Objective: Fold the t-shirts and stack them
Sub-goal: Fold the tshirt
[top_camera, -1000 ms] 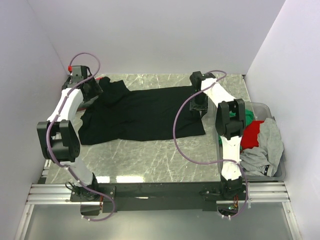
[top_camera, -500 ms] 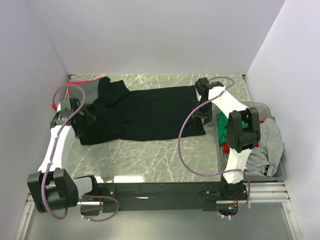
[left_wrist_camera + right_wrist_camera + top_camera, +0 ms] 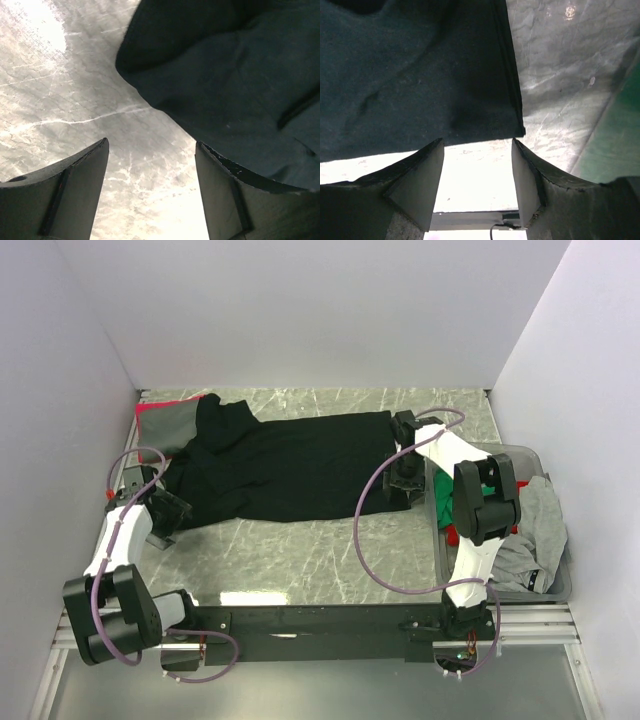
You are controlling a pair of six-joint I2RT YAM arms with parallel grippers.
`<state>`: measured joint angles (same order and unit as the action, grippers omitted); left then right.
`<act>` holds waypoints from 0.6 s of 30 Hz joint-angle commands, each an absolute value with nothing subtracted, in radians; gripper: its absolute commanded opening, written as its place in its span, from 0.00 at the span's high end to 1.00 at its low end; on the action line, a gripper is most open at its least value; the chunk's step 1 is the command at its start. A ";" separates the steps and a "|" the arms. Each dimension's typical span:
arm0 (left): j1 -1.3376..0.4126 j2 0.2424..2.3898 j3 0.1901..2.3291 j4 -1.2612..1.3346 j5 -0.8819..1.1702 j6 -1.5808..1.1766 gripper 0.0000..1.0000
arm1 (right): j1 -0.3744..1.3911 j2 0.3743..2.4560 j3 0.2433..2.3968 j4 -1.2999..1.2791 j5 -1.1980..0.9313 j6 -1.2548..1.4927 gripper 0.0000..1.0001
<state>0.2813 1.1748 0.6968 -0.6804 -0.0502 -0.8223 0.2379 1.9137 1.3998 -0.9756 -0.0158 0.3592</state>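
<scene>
The black t-shirt [image 3: 290, 465] lies spread flat across the far half of the tabletop [image 3: 300, 560], its length running left to right. Its far-left part overlaps a small pile [image 3: 165, 420] of grey cloth on red cloth in the far-left corner.

Left hand [image 3: 165, 517]: positioned low at the near-left corner of the black t-shirt. Fingers apart, nothing between them. In the left wrist view the left hand [image 3: 150, 192] frames bare tabletop, with the shirt's rounded corner [image 3: 225, 75] just ahead and reaching to the right finger [image 3: 240, 200].

Right hand [image 3: 405, 483]: positioned low at the near-right corner of the black t-shirt. Fingers apart, holding nothing. In the right wrist view the right hand [image 3: 477, 185] sits just short of the shirt's near edge [image 3: 420, 75].

A bin [image 3: 522, 449] stands at the right edge of the tabletop. It holds a crumpled grey shirt [image 3: 540, 525], a red shirt [image 3: 505, 505] and a green shirt [image 3: 442, 492], partly hidden behind the right arm.
</scene>
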 commanded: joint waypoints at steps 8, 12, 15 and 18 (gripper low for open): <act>0.310 1.223 0.655 -0.569 -0.092 -0.850 0.30 | 0.239 1.905 1.359 -0.916 0.028 0.388 0.39; 0.311 1.249 0.650 -0.532 -0.112 -0.848 0.30 | 0.241 1.913 1.345 -0.910 0.034 0.393 0.39; 0.314 1.270 0.653 -0.506 -0.114 -0.844 0.31 | 0.238 1.920 1.344 -0.913 0.041 0.394 0.41; 0.316 1.301 0.664 -0.474 -0.120 -0.833 0.35 | 0.236 1.921 1.338 -0.907 0.046 0.400 0.41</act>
<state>0.3107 1.2850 0.6567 -0.5373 -0.0952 -0.8337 0.2375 1.9202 1.3479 -0.9260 0.0189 0.3847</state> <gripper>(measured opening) 0.663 0.591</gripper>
